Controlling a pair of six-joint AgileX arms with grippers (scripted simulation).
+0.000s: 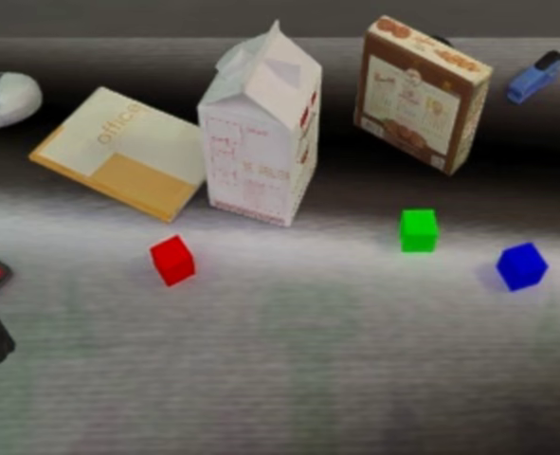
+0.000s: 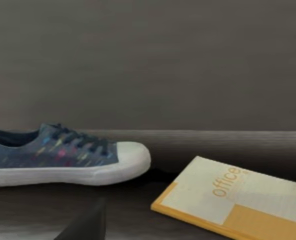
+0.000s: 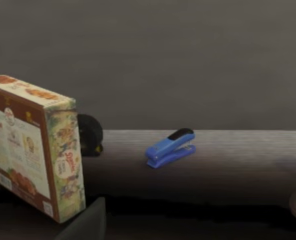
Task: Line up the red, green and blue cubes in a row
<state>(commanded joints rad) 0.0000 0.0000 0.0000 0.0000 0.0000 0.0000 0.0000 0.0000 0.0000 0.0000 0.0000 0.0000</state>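
1. Top view: red cube (image 1: 172, 260) sits left of centre, green cube (image 1: 418, 229) right of centre, blue cube (image 1: 521, 265) near the right edge, all well apart. The table (image 1: 280, 379) lies bare across the lower frame. Milk carton (image 1: 261, 128), book (image 1: 120, 152) and cereal box (image 1: 420, 92) crowd the upper half.
2. Left wrist view: shoe (image 2: 62, 155) beside the book (image 2: 238, 200); whether the left gripper is spread or closed, I cannot tell.
3. Right wrist view: stapler (image 3: 171, 148) right of the cereal box (image 3: 32, 145); the right gripper's state cannot be told either.
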